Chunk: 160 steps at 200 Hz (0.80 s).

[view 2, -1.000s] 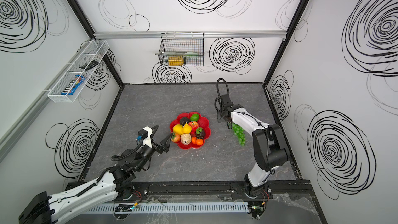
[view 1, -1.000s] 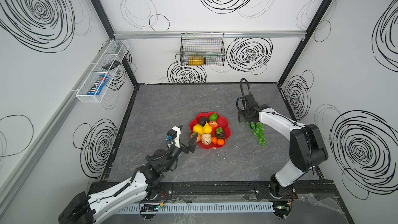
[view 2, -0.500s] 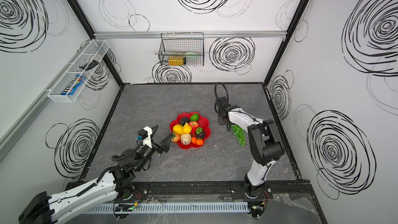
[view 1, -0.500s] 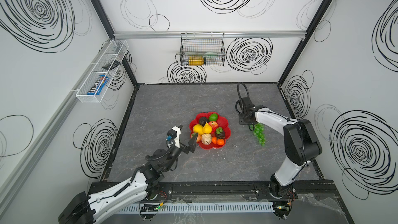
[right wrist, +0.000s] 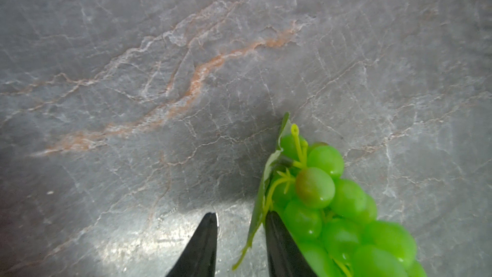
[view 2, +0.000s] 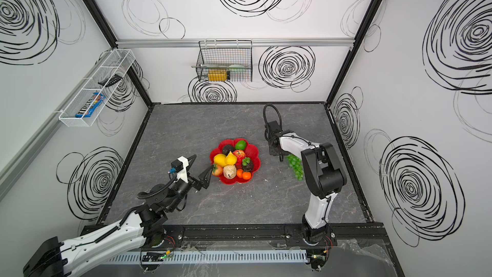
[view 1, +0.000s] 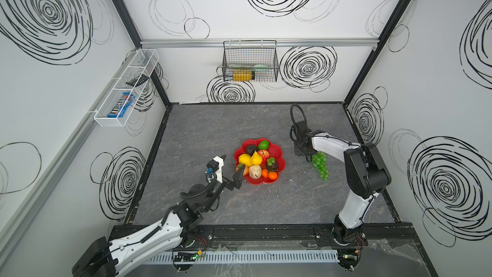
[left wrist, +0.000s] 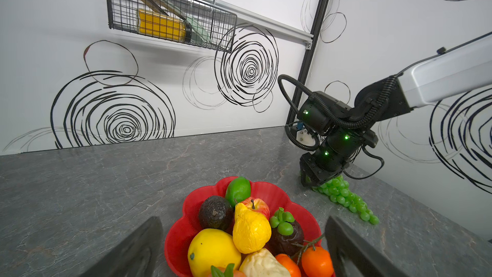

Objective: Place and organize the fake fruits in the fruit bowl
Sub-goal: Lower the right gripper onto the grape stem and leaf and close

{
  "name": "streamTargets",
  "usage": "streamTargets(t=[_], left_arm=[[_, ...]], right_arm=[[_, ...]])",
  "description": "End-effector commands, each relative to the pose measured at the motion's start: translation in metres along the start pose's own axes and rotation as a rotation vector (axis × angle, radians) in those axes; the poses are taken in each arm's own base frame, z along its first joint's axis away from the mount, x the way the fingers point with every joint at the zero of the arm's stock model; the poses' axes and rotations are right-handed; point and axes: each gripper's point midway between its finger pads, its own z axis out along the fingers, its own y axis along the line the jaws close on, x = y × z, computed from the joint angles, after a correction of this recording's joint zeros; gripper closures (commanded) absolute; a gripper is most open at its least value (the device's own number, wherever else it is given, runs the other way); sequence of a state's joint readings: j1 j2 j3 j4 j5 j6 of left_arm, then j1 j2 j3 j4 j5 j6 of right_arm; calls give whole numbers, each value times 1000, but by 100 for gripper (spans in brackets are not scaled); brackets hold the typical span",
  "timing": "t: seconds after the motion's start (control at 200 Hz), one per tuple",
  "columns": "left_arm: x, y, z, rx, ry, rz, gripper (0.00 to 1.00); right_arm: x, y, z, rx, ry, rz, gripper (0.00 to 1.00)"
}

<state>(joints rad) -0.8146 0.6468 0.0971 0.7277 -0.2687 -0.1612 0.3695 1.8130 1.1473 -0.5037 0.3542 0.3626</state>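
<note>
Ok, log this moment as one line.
left gripper: open, by bowl | right gripper: slightly open at stem end of grapes | grapes: on table, outside bowl

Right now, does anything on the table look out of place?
The green grapes lie on the table beside the fruit bowl, the only fruit outside it. The right end effector has only their leaf edge between its jaws; the bunch sits outside.

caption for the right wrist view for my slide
Right gripper low over the grey marble table, fingertips narrowly apart, green grapes lying against one finger's outer side.
</note>
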Motion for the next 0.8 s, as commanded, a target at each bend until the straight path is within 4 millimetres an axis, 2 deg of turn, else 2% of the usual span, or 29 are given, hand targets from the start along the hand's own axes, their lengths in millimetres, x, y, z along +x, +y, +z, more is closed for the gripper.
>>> streamTargets(t=[0.0, 0.325, 0.575, 0.715, 0.795], left_arm=[[-19, -8, 1, 29, -57, -18, 1], [-19, -8, 1, 32, -58, -19, 1], [-18, -7, 1, 28, -58, -15, 1], [-18, -8, 2, 29, -55, -15, 1], [-17, -8, 2, 29, -54, -14, 1]], right_arm=[[-6, -6, -2, 50, -11, 13, 66], [-14, -10, 1, 96, -32, 22, 75], [-12, -13, 1, 110, -34, 19, 89], [-14, -16, -4, 113, -51, 21, 100], [-17, -17, -14, 97, -77, 24, 100]])
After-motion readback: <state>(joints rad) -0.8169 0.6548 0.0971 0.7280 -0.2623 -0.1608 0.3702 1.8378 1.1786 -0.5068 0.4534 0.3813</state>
